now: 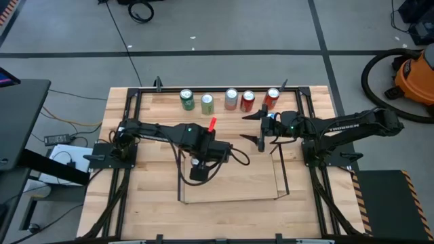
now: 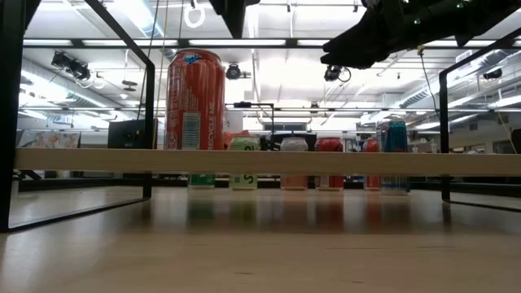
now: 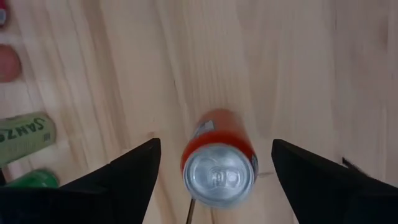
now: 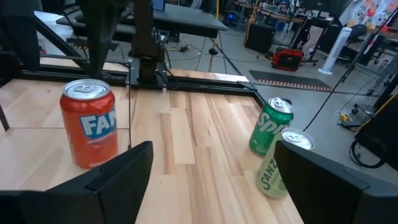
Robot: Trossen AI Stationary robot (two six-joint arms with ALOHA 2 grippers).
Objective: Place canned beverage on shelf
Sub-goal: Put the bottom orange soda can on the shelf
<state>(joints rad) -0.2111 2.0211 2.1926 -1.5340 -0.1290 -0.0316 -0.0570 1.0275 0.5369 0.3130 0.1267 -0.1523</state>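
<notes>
The left gripper (image 3: 214, 171) hangs open above an upright red can (image 3: 219, 163) standing inside the shelf (image 1: 281, 181), fingers clear of it, while the right gripper (image 1: 263, 129) waits open and empty near the five cans (image 1: 230, 99) lined up behind the shelf.

The table (image 1: 305, 196) is made of pale wood strips with a smooth, slightly shiny finish. The shelf (image 1: 281, 177) is framed by thin matt black metal rods. The orange can (image 3: 219, 157) is glossy metal with a bare silver top.
</notes>
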